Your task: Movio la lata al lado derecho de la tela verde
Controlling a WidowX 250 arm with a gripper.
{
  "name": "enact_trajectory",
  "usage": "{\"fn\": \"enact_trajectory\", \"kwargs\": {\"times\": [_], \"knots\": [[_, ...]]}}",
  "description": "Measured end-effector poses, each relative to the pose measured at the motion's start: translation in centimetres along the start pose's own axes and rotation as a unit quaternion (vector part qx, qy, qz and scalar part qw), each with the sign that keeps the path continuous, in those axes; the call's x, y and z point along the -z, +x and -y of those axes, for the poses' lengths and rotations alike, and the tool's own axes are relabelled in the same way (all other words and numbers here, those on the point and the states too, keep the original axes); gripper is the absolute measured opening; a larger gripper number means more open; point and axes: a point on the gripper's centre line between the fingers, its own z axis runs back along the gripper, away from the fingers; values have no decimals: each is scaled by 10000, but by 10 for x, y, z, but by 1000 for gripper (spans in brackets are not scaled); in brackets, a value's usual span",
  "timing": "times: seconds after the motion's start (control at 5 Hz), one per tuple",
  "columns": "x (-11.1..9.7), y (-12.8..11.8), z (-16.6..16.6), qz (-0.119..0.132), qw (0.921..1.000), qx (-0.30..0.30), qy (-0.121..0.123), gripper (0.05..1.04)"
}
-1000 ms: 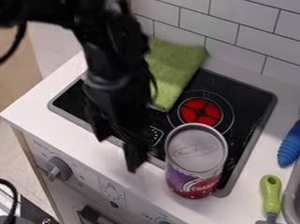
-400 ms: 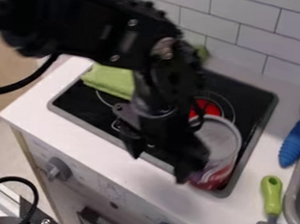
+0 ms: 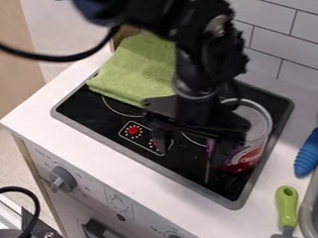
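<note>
Newly shifted back, the can (image 3: 251, 156) is held in the closed gripper (image 3: 190, 157), cloth (image 3: 139, 65) left: goal seemingly met.

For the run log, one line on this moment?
gripper: closed, holding can | can: upright, on stove, right of cloth

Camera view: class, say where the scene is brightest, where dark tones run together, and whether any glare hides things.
In the camera view, the white counter is brightly lit; in that same view, the black arm runs together in tone with the black stovetop; also there, the can has a pale rim, with no glare hiding it.
</note>
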Motion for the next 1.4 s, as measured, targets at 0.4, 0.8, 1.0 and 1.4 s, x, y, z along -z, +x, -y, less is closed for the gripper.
{"fn": "enact_trajectory", "kwargs": {"times": [0.4, 0.8, 1.0, 1.4], "knots": [[10, 22, 20, -5, 10000, -45, -85, 997], [19, 34, 39, 227, 9994, 1, -259, 997], [18, 48, 42, 482, 9982, -66, -362, 997], [20, 80, 41, 771, 9963, -143, -339, 997]]}}
